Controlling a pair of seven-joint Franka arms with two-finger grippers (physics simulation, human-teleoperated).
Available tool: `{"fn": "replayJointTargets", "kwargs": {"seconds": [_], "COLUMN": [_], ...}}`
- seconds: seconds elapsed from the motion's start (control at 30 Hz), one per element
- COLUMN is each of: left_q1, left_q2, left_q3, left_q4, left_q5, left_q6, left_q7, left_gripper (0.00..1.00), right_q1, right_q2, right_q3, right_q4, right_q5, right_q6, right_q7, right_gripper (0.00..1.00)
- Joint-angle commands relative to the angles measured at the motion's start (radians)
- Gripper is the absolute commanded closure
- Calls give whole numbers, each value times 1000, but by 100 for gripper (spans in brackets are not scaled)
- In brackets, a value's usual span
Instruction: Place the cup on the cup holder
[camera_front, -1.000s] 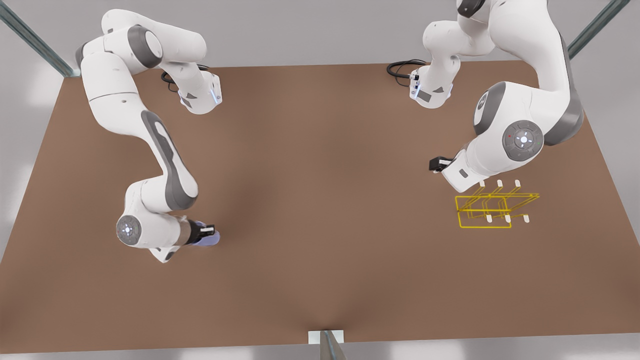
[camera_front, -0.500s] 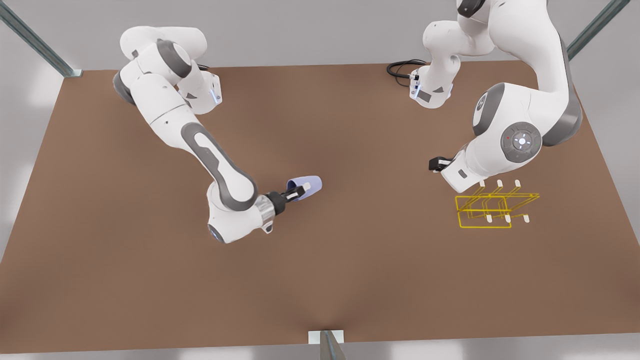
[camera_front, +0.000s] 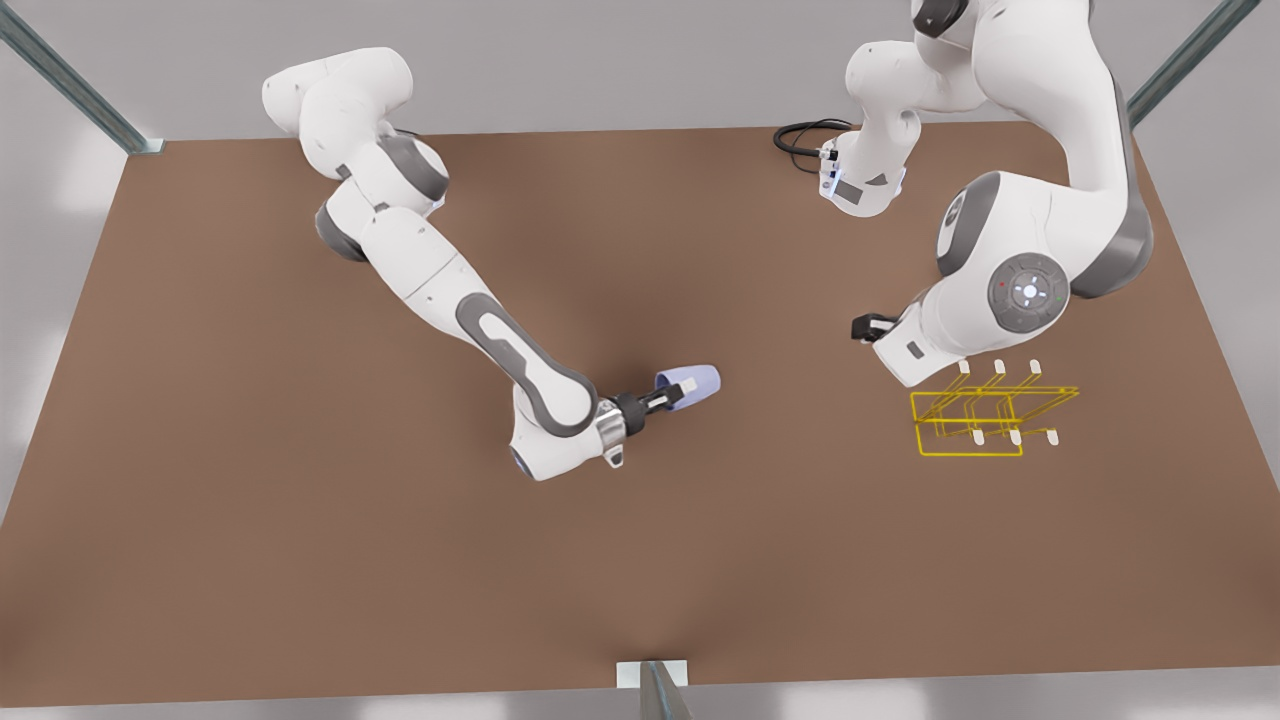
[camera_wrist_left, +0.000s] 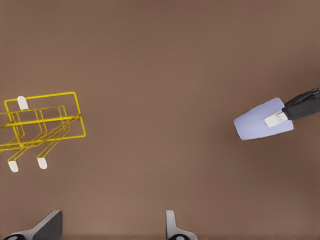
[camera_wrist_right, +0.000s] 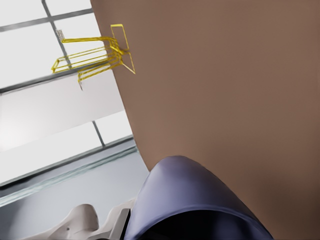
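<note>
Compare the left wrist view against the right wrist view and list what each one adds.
The left wrist view adds the left gripper, open, and the right gripper pinching the cup at its rim. The right wrist view adds the windowed wall beyond the edge of the table, and the cup's dark inside close up. Both share the cup, the yellow cup holder and the brown table.

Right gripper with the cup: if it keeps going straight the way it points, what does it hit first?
Probably the left gripper. The right gripper, shut on the cup, points toward the front view's right and slightly up, a line that passes just beyond the cup holder. Heights are unclear.
</note>
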Motion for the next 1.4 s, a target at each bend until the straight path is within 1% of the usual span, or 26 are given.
{"fn": "replayJointTargets", "kwargs": {"seconds": [0.0, 0.1, 0.17, 0.2, 0.23, 0.27, 0.3, 0.37, 0.4, 0.47, 0.6, 0.67, 0.7, 0.73, 0.77, 0.8, 0.83, 0.9, 0.93, 0.97, 1.0, 1.03, 1.17, 1.2, 1.27, 1.37], "left_q1": [0, 0, 0, 0, -2, -15, -35, -118, -195, -267, -265, -265, -267, -281, -294, -305, -317, -328, -328, -328, -328, -330, -336, -336, -336, -336], "left_q2": [2, 5, 7, 7, 5, 7, 7, 36, 82, 151, 248, 278, 292, 306, 320, 333, 347, 337, 330, 330, 330, 330, 338, 346, 349, 350], "left_q3": [0, 0, 0, 0, 0, 0, 0, -2, -2, -2, -2, 0, -2, -2, 0, -2, -3, -3, -3, -3, -3, -3, -3, -3, -3, -3], "left_q4": [0, 0, 0, 0, 0, 2, 3, 8, 8, 8, 8, 8, 7, 0, 0, -13, -52, -108, -173, -207, -223, -236, -268, -270, -319, -345], "left_q5": [1, -1, 1, 1, 1, -1, 2, 1, 1, -2, -61, -51, -53, -56, -53, -59, -58, -56, -59, -59, -61, -62, -85, -85, -100, -100], "left_q6": [-2, -3, -3, -3, -3, 4, 15, 124, 221, 351, 409, 437, 437, 437, 458, 494, 569, 632, 738, 802, 837, 870, 917, 922, 963, 962], "left_q7": [0, 0, 0, 0, 0, -1, -1, 2, 43, 107, 548, 703, 778, 839, 838, 832, 832, 832, 830, 830, 829, 827, 707, 697, 684, 632], "left_gripper": [0, 0, 0, 0, 0, 0, 0, 0, 0, 0, 0, 0, 0, 0, 0, 0, 0, 0, 0, 0, 0, 0, 0, 0, 0, 0], "right_q1": [7, 23, 38, 47, 49, 50, 47, 30, 12, -31, -123, -247, -335, -392, -440, -479, -482, -499, -497, -488, -467, -465, -389, -399, -502, -527], "right_q2": [16, 28, 31, 34, 39, 41, 39, 39, 34, 25, -1, -85, -146, -191, -280, -384, -481, -542, -637, -812, -869, -863, -852, -854, -854, -854], "right_q3": [1, -7, -30, -33, -33, -38, -39, -39, -41, -47, -48, -47, -47, -45, -44, -42, -42, -52, -102, -154, -202, -197, -197, -197, -199, -202], "right_q4": [5, 8, 9, 11, 11, 9, 8, 3, 0, -15, -20, -11, -6, 113, 198, 193, 193, 190, 62, -202, -284, -238, -210, -209, -166, -161], "right_q5": [3, 3, 3, 3, 3, 3, 2, -4, -9, -40, -141, -308, -446, -642, -814, -886, -1018, -1172, -1200, -1172, -1137, -1147, -1298, -1288, -1195, -1192], "right_q6": [53, 79, 79, 79, 79, 81, 79, 79, 72, 53, -63, -204, -284, -382, -482, -523, -551, -695, -728, -581, -493, -497, -502, -502, -504, -504], "right_q7": [-215, -221, -264, -282, -313, -314, -324, -373, -417, -420, -414, -406, -408, -414, -413, -405, -383, -43, 109, 143, 331, 396, 434, 431, 424, 424], "right_gripper": [78, 78, 70, 45, 37, 16, 0, 0, 0, 0, 0, 0, 0, 0, 0, 0, 0, 0, 0, 0, 0, 0, 0, 0, 0, 0]}}
